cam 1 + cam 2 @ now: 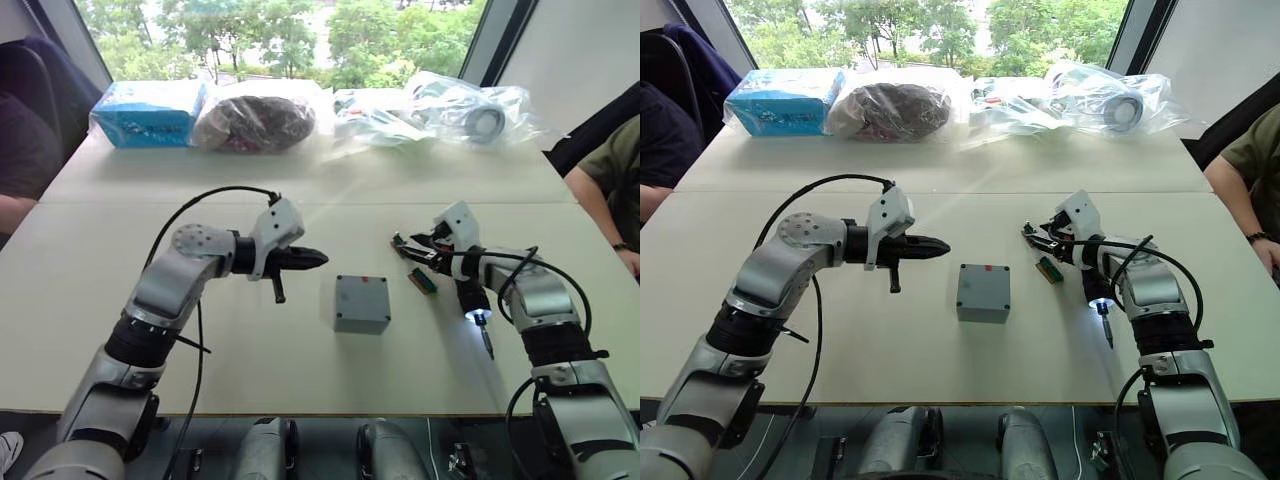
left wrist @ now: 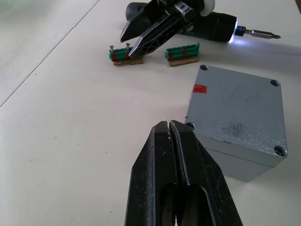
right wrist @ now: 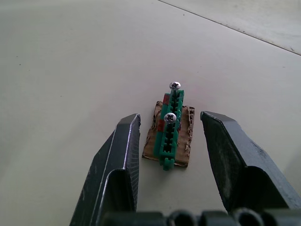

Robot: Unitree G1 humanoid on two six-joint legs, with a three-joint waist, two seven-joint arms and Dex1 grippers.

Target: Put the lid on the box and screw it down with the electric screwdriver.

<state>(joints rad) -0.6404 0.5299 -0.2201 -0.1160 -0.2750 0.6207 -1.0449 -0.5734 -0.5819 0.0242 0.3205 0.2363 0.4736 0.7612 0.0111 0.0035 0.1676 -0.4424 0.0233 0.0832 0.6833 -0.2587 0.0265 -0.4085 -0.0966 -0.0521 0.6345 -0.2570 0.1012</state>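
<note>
The right claw [image 3: 171,136] is partly open, one finger on each side of a small green screw holder [image 3: 170,129], not touching it. The left claw [image 2: 173,129] is shut tight and empty beside the box [image 2: 237,120].

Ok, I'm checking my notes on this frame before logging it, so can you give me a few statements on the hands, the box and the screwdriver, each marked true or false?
1. The left hand is shut and holds nothing. True.
2. The right hand is clamped on the electric screwdriver. False: its fingers are open, one on each side of a green screw holder.
3. The light at the screwdriver's tip is on. True.
4. The box sits at the far edge of the table by the window. False: it stands on the table between the two arms.
5. Two screws stand in the green holder. True.
</note>
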